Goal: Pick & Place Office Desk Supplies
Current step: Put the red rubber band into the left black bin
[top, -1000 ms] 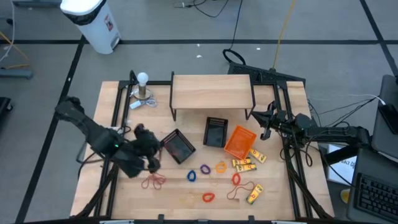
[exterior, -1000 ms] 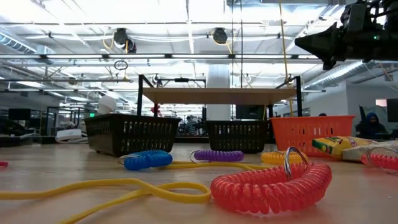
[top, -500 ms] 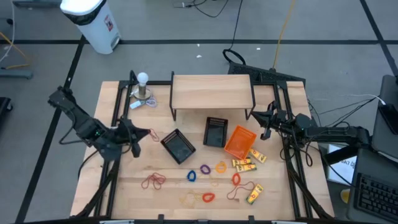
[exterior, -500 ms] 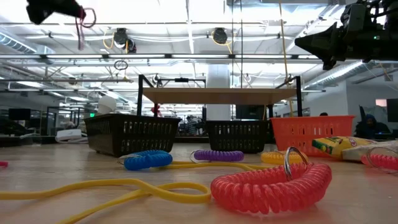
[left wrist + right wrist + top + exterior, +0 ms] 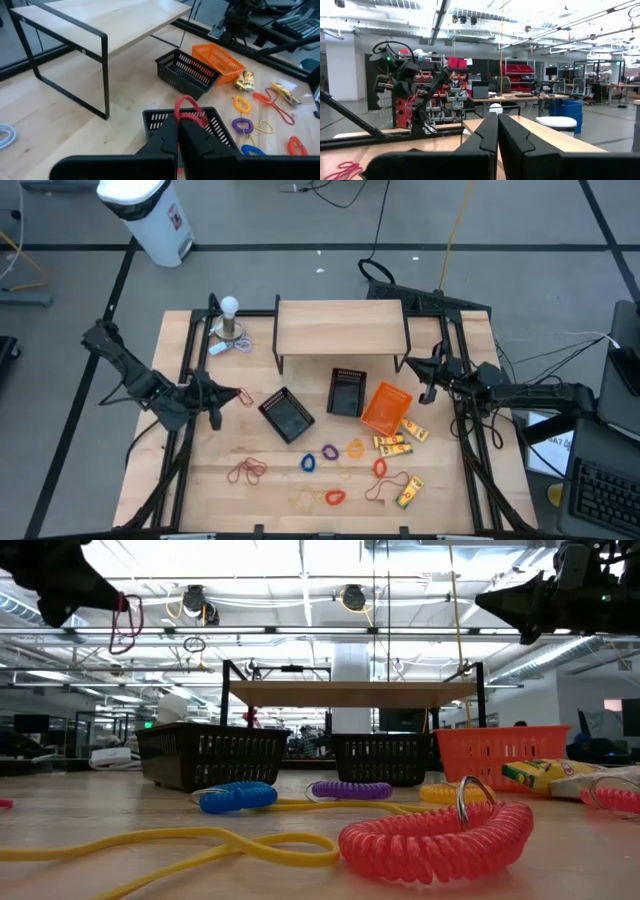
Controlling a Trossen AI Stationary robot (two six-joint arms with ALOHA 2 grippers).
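We are pinching a red rubber band (image 5: 189,114) in the left gripper (image 5: 178,131), dangling above the table, with the black mesh tray (image 5: 200,118) just ahead for dropping. The right gripper (image 5: 432,372), pressed together and empty, is waiting aside.

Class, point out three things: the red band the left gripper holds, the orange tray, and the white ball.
Red band (image 5: 188,107): left wrist view, loop above the fingertips.
Orange tray (image 5: 385,409): high view, its floor.
White ball (image 5: 230,306): high view, its top.

Grey floor (image 5: 300,220); white bin (image 5: 150,215); bright ceiling lights (image 5: 300,560).
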